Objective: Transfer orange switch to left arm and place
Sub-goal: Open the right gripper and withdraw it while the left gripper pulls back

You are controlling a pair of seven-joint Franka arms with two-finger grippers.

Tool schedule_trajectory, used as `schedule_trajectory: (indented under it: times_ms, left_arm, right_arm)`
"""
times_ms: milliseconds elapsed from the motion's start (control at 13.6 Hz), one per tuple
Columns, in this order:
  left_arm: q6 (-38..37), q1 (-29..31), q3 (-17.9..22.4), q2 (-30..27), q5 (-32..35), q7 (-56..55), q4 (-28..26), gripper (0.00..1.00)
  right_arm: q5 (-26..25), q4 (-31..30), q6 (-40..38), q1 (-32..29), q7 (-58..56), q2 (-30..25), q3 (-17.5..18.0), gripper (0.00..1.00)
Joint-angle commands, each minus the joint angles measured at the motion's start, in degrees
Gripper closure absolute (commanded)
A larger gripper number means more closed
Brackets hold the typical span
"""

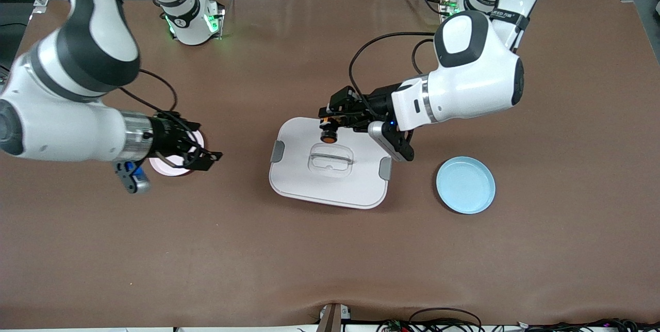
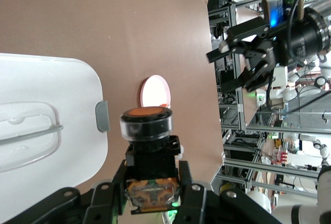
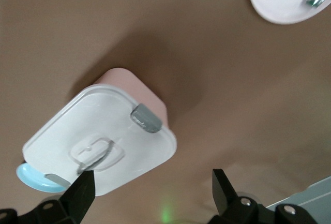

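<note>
**Switch held over the box lid**

Left gripper (image 1: 330,125) hangs above the box (image 1: 330,164), near the lid's edge toward the robot bases, its fingers clamped on the orange switch (image 1: 328,135), whose round orange end points down at the lid. From the front, bare brown table (image 1: 330,260) lies open around the box. A blue plate (image 1: 465,184) sits toward the left arm's end; a pink plate (image 1: 172,164) sits toward the right arm's end, under the right gripper (image 1: 203,155), whose fingers are spread wide and hold nothing.

Left wrist view: the switch (image 2: 149,157) sits between the fingers (image 2: 199,200), orange cap outward, with the box's rounded corner and grey latch (image 2: 102,116) beside it.

Right wrist view: spread fingertips (image 3: 83,195), the left one overlapping the box's lower edge, well apart, with clear table between.
</note>
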Motion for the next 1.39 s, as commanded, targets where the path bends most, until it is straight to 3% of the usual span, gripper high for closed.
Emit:
schedule_trajectory:
  times_ms: [0, 147, 440, 659, 953, 1319]
  left_arm:
    - [-3.91, 1.80, 0.16, -2.87, 2.35, -0.71, -1.62, 1.00]
    - [-6.64, 2.42, 0.16, -4.89, 5.77, -2.11, -1.62, 1.00]
    - [-10.69, 4.79, 0.25, -7.27, 7.19, -5.63, -1.09, 1.00]
    - [-12.45, 5.23, 0.25, -9.46, 10.07, -6.94, -0.92, 1.00]
    - [-16.31, 5.32, 0.68, -13.06, 15.61, -9.92, -0.83, 1.00]
    - [-20.80, 5.41, 1.04, -16.67, 21.77, -12.31, -0.83, 1.00]
  right_arm:
    - [-2.64, 3.97, -5.60, -4.62, -9.64, 0.09, 0.86, 0.00]
    - [-4.57, 4.42, -7.98, -6.99, -15.98, 0.09, 0.86, 0.00]
    - [-13.62, 6.26, -12.47, -8.76, -30.30, 0.00, 0.86, 0.00]
    - [-16.27, 7.67, -14.75, -10.69, -40.06, 0.09, 0.86, 0.00]
    - [-21.80, 7.93, -16.60, -10.87, -46.14, 0.09, 0.86, 0.00]
    - [-24.62, 7.85, -17.31, -11.22, -48.44, 0.35, 1.03, 0.00]
